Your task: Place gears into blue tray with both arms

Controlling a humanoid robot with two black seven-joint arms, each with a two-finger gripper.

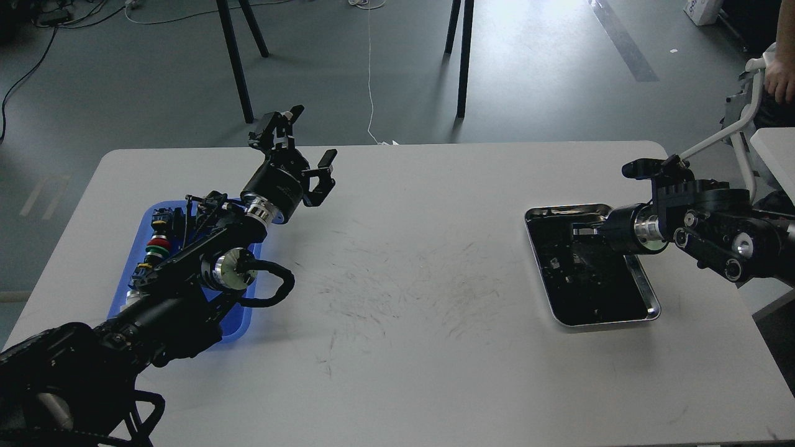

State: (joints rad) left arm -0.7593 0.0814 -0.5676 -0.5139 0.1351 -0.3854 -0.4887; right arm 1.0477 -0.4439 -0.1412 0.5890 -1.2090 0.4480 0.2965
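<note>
The blue tray (pixel 135 264) lies at the table's left, mostly covered by my left arm. My left gripper (pixel 304 146) is raised beyond the tray's far right corner, open, with nothing between its fingers. On the right, my right gripper (pixel 579 239) reaches in low over the shiny steel tray (pixel 646 288). It is dark against the tray's dark bottom, so its fingers cannot be told apart. Small dark pieces with glints, the gears (pixel 562 266), lie scattered on that tray's bottom; their detail is too small to read.
Red and green round parts (pixel 159 246) and small dark pieces sit in the blue tray beside my left arm. Scuff marks cover the white table's (pixel 422 347) middle. A person's hand (pixel 781 77) and a white frame stand at the far right edge.
</note>
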